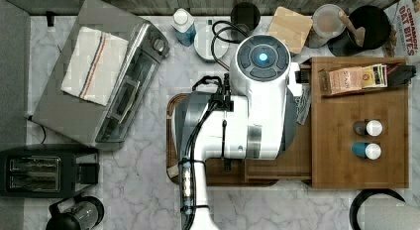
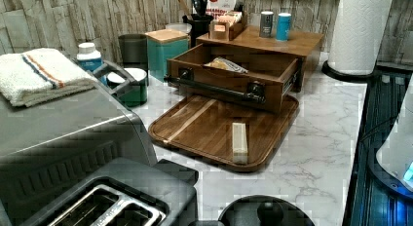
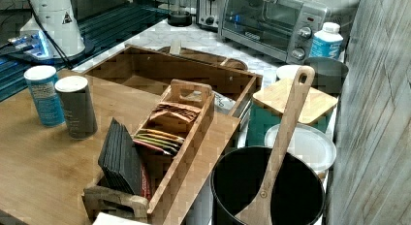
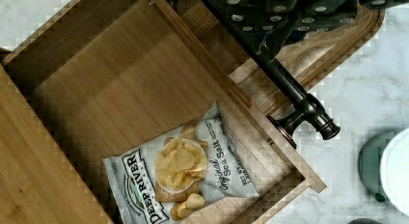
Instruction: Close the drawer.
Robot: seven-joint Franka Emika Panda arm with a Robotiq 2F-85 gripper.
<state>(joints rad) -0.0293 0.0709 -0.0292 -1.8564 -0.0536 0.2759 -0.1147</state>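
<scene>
Drawer (image 2: 229,70) pulled out from bamboo cabinet (image 2: 272,41), hanging over brown tray (image 2: 209,133) on marble counter (image 2: 311,123). Inside: one chip bag (image 4: 183,175) w/ "Deep River" print, flat in a corner; rest of drawer bare. Black bar handle (image 2: 214,87) on front. Gripper (image 4: 284,11) high above handle in wrist view; can't tell its opening. Tray has a pale wood block (image 2: 239,141). Cabinet top: tea-bag caddy (image 3: 165,133), 2 shakers (image 3: 58,101).
</scene>
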